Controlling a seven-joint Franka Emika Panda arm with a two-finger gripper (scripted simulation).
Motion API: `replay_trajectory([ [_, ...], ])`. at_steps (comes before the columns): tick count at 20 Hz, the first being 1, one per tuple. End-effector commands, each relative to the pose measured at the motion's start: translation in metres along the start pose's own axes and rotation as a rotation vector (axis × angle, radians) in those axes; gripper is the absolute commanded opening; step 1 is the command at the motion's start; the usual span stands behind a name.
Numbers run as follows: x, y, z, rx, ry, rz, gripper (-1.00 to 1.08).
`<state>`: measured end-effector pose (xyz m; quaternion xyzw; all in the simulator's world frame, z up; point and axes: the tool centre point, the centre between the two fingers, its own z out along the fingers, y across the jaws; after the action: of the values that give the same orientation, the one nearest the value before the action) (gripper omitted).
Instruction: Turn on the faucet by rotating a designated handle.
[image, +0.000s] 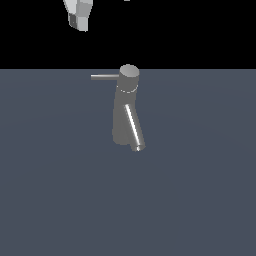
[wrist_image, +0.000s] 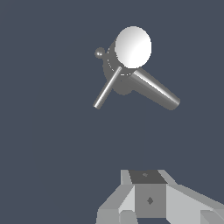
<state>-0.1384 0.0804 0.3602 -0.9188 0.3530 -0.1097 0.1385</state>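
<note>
Standing on the dark floor, the faucet (image: 126, 107) is fixed and rigid; its handle (image: 105, 76), a thin smooth metal rod, probably turns best when pushed near the free tip. Whether the gripper (image: 78, 19) high above is open, I cannot tell.

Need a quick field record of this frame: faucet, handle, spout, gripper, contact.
faucet: grey tapered column with round cap, standing on the dark flat surface
handle: thin rod sticking out sideways from the cap, toward the exterior view's left
spout: shiny slanted tube running down the front of the column
gripper: only partly in frame, above the handle and further toward the exterior view's left; jaw state not readable
contact: none; gripper clear of the faucet
</note>
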Motion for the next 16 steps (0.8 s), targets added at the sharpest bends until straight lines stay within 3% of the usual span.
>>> replay_trajectory([
  [1, 0.005, -0.007, 0.011, 0.021, 0.015, 0.052, -1.00],
  [16, 0.052, -0.051, 0.076, 0.146, 0.104, 0.367, -1.00],
])
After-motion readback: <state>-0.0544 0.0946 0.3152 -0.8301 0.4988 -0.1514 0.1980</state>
